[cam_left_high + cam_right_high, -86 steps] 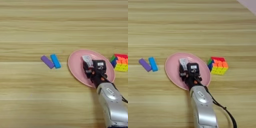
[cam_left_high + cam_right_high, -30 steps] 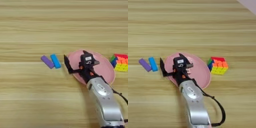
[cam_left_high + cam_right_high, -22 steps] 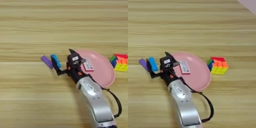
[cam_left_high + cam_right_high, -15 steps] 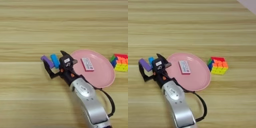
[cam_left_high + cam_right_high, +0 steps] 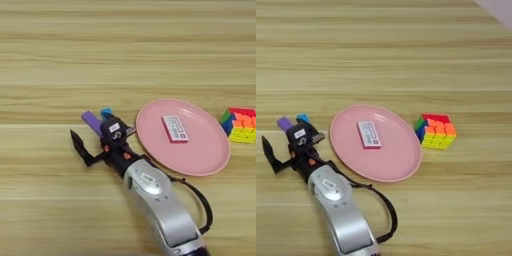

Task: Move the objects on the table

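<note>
A flat white rectangle with pink-red print point(image 5: 175, 128) lies on the large pink plate point(image 5: 210, 155), a little left of its middle, with nothing touching it. Left of the plate lie a purple bar point(image 5: 91, 120) and a blue bar point(image 5: 105, 113) side by side on the wooden table point(image 5: 125, 55). My right gripper point(image 5: 101, 135) hangs over their near ends and hides them. It is open, with its fingers spread wide. One black finger point(image 5: 81, 149) sticks out to the left of the bars. The silver forearm point(image 5: 341, 210) runs in from the bottom edge.
A multicoloured puzzle cube point(image 5: 436, 131) stands on the table just right of the plate. The far half of the table is bare wood.
The gripper has swung left from over the plate to the purple and blue bars, with its fingers spread. The white rectangle stays on the plate, now uncovered.
</note>
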Controlling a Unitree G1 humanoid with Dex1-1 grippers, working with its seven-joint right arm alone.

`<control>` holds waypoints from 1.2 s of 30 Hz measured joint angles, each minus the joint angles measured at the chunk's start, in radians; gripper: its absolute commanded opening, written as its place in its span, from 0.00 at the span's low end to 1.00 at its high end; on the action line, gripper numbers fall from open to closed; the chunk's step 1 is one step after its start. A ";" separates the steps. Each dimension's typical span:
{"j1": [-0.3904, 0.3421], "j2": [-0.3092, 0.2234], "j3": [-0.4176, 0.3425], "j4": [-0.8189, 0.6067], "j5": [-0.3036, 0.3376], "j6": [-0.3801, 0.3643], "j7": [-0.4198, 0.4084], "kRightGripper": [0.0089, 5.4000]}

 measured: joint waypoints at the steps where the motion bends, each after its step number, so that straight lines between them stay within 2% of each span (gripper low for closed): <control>1: -0.006 0.000 0.001 0.005 -0.003 0.001 0.000 0.99; 14: -0.053 0.021 -0.017 0.106 0.016 0.004 0.002 0.99; 22: -0.056 0.046 -0.029 0.116 0.090 0.056 0.047 0.99; 29: -0.075 0.054 -0.032 0.137 0.091 0.063 0.049 0.99; 36: -0.064 0.053 -0.032 0.127 0.096 0.064 0.050 0.99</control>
